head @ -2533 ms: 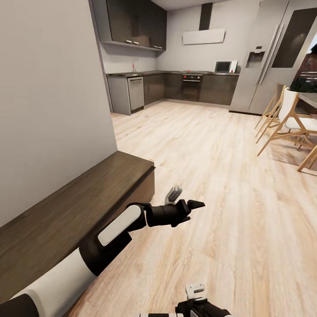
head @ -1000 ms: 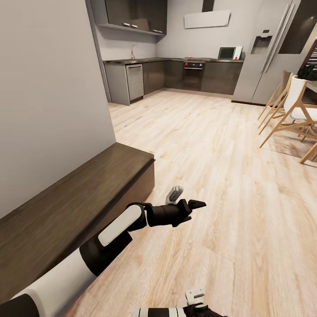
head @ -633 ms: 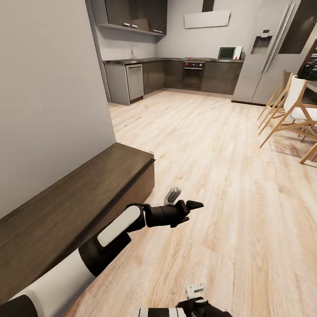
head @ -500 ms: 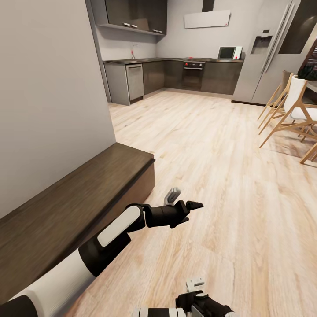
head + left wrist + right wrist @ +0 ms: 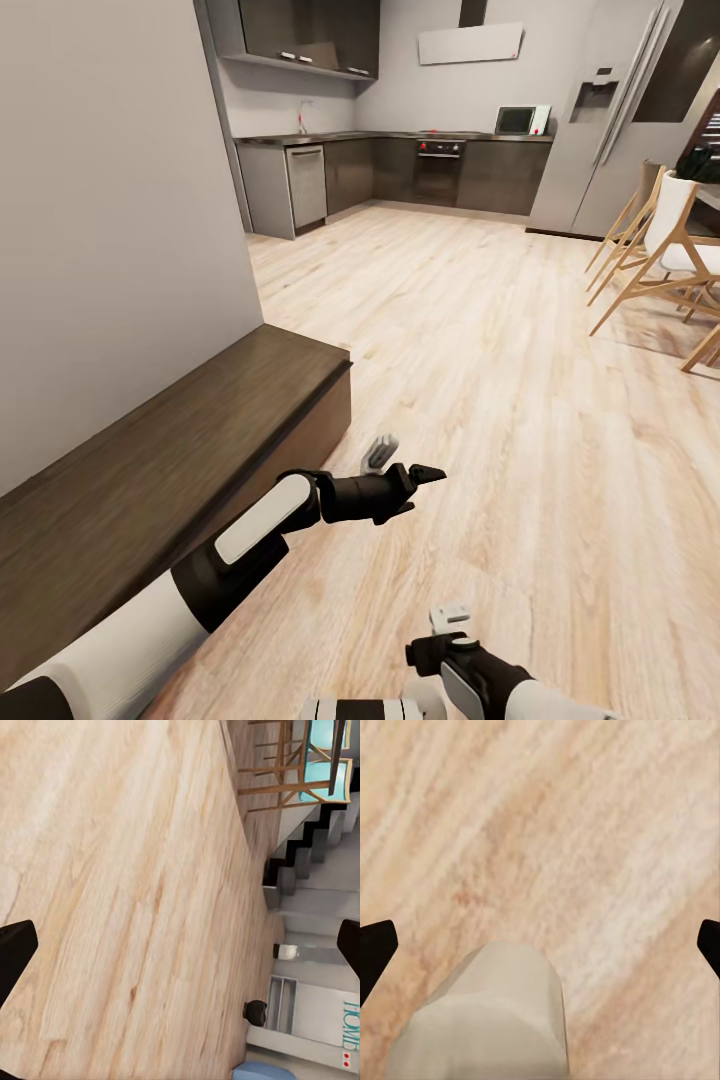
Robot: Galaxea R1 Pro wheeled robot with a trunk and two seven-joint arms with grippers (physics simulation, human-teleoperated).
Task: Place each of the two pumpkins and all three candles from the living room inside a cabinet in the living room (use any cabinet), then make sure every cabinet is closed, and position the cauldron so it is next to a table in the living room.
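My left gripper (image 5: 402,466) hangs spread and empty just off the end of the cabinet (image 5: 150,480); my right gripper (image 5: 452,632), also spread, holds nothing. I should line up squarely with a drawer front before reaching.

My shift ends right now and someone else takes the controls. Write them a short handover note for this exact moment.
Left claw: open, holding nothing, out over the wood floor beside the end of the low dark brown cabinet.
Right claw: open, holding nothing, low over the floor.
The cabinet's end is shut; its drawer fronts are not visible. Ahead is the grey kitchen.
Done: nothing can be confirmed from here.
Left: find the pumpkins, candles and cauldron, stow them, close cabinets, set the cauldron by the table.
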